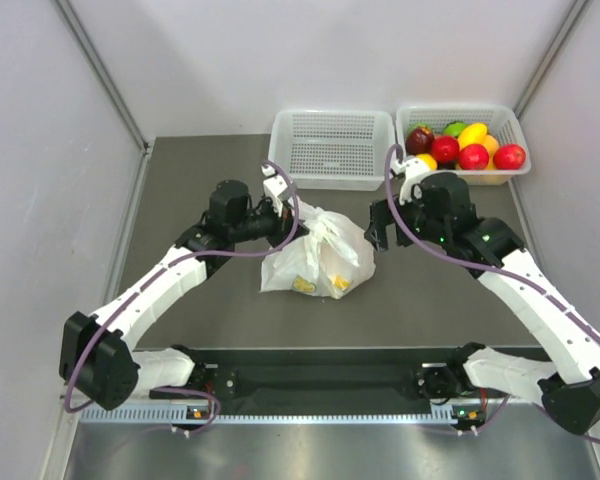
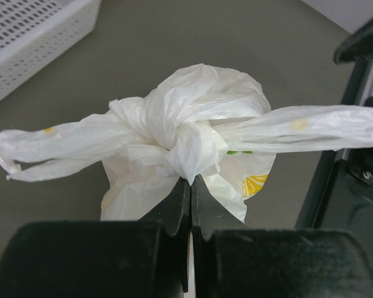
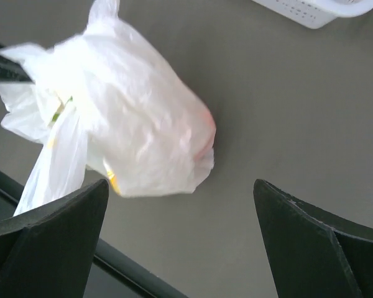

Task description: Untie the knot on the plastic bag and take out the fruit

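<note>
Near the surface's middle, left jaws pinch the plastic bag (image 1: 318, 255), apparently at its knot (image 2: 186, 139); right jaws gape wide beside it.

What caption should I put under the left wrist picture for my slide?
The left gripper pinches the tied knot of the white plastic bag.

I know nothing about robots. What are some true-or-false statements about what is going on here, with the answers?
1. The left gripper is pinched shut on the plastic bag at its knot. True.
2. The right gripper is holding the bag too. False: its jaws stand wide open beside the bag, holding nothing.
3. The bag is already untied. False: the knot is tied.
4. The heap of loose fruit sits in the right-hand basket. True.
</note>
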You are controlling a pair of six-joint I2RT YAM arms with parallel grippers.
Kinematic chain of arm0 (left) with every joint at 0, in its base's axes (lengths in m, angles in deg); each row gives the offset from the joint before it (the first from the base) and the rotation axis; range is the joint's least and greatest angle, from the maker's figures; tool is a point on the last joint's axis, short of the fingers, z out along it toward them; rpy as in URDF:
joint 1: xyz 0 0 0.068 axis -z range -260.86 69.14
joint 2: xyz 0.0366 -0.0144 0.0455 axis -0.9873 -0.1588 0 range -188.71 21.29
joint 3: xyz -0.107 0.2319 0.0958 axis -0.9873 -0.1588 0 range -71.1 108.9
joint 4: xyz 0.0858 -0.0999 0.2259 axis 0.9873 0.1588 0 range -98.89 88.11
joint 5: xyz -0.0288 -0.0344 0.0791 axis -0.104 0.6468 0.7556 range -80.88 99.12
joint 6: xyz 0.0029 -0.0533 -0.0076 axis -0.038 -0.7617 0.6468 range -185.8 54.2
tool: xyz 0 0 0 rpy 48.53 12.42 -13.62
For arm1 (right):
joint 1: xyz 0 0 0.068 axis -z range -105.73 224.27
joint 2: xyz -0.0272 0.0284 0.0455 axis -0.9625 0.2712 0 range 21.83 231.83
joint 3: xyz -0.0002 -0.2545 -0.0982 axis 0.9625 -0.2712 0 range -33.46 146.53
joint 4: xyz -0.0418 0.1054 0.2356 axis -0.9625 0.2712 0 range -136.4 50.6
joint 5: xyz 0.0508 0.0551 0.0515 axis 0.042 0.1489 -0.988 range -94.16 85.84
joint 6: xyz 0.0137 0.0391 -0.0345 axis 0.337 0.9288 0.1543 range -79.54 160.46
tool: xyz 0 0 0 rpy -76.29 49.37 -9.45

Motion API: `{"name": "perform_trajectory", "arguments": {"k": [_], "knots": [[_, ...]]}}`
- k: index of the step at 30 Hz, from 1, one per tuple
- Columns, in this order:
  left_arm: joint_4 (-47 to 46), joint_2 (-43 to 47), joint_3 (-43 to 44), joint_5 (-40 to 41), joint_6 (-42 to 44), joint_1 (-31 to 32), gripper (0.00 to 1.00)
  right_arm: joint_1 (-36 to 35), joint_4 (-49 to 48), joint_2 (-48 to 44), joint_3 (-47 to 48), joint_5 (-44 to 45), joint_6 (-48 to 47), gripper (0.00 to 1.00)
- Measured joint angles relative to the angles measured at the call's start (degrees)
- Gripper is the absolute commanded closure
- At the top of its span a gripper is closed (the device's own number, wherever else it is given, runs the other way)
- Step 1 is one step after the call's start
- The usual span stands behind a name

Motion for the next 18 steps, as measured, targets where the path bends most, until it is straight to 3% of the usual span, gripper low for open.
{"name": "perform_trajectory", "arguments": {"k": [8,18], "knots": [[4.57,-0.33,0.0,-6.12,2.21,2.34,1.0,-3.06,-1.46,3.04,4.46,3.82,-3.08,0.0],[5.55,-1.05,0.07,-6.91,2.19,5.22,1.0,-11.61,-3.26,8.83,4.85,4.7,-3.37,0.0]]}}
